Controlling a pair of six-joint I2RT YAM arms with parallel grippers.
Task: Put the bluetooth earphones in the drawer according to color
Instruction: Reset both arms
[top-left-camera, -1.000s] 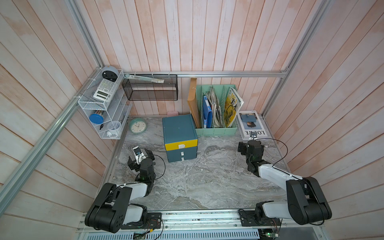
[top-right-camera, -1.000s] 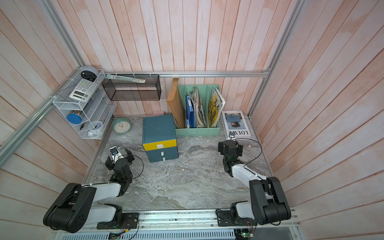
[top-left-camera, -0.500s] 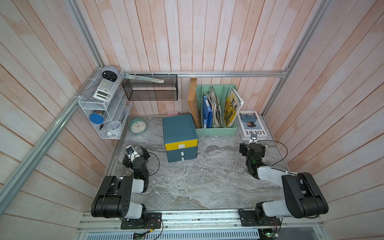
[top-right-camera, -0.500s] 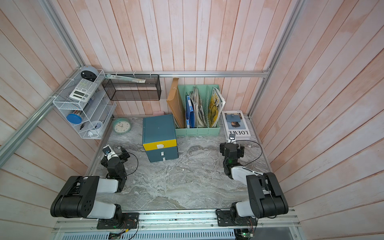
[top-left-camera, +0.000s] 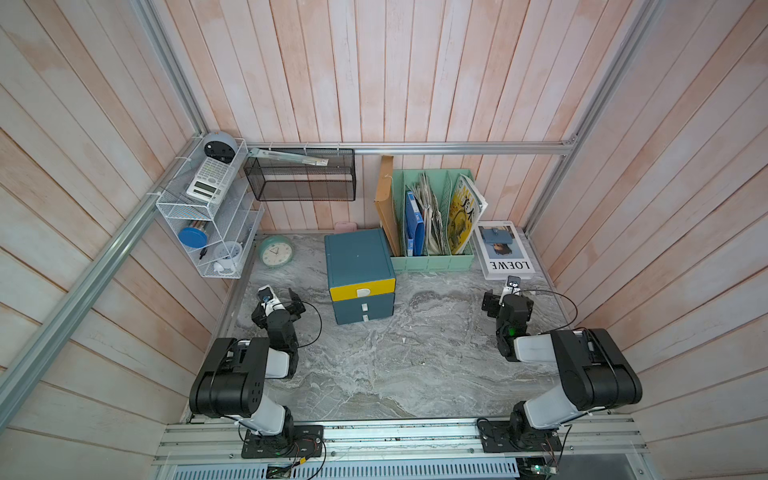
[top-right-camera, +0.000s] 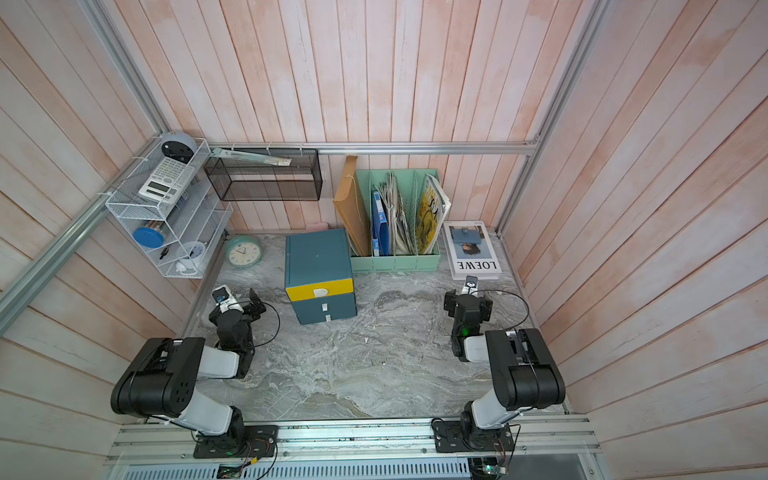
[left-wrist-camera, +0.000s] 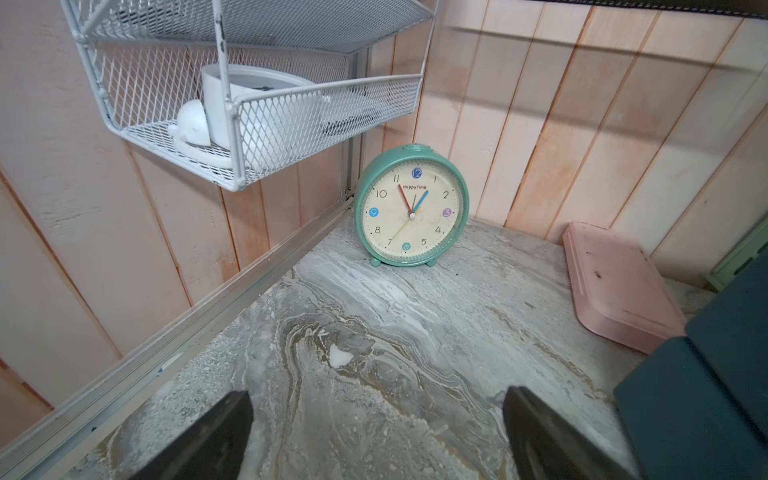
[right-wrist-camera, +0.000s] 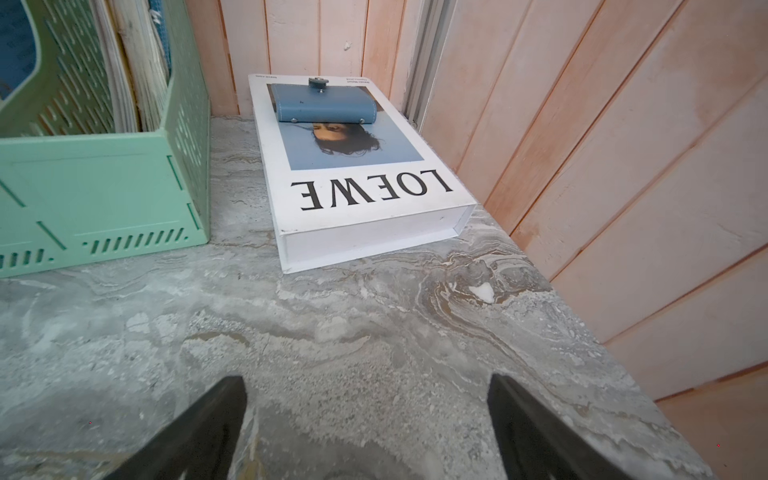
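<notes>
In both top views the drawer chest (top-left-camera: 359, 266) (top-right-camera: 318, 262) sits at back-centre of the marble tabletop (top-left-camera: 395, 365), its right side just beside the mint file rack (top-left-camera: 432, 262). It has a yellow front on top and 2 teal fronts below; all 3 look pushed in. The green clock (top-left-camera: 275, 251) stands to its left near the back wall. The LOEWE book (top-left-camera: 505, 253) lies flat to the right of the rack. L gripper (top-left-camera: 277, 309) (top-right-camera: 235, 306) is low over the table in front of the clock, left of the chest, touching neither, jaws spread wide w/ nothing betw. them. R gripper (top-left-camera: 508, 300) (top-right-camera: 467, 301) is low near the front edge of the book, likewise spread wide and holding nothing. L wrist view: two dark fingertips (left-wrist-camera: 216, 432) are wide apart over bare marble, nothing held. The clock is upright ahead against the wall, and a white wire shelf (left-wrist-camera: 266, 108) hangs above it. A flat pink box (left-wrist-camera: 615, 291) lies by the wall, and a corner of the chest (left-wrist-camera: 706, 407) shows just in front of that box. R wrist view: fingertips (right-wrist-camera: 199, 432) equally wide apart, nothing gripped, over marble. The book (right-wrist-camera: 361, 166) lies ahead, and the rack (right-wrist-camera: 104, 187) is beside it w/ a strip of table betw. them.
</notes>
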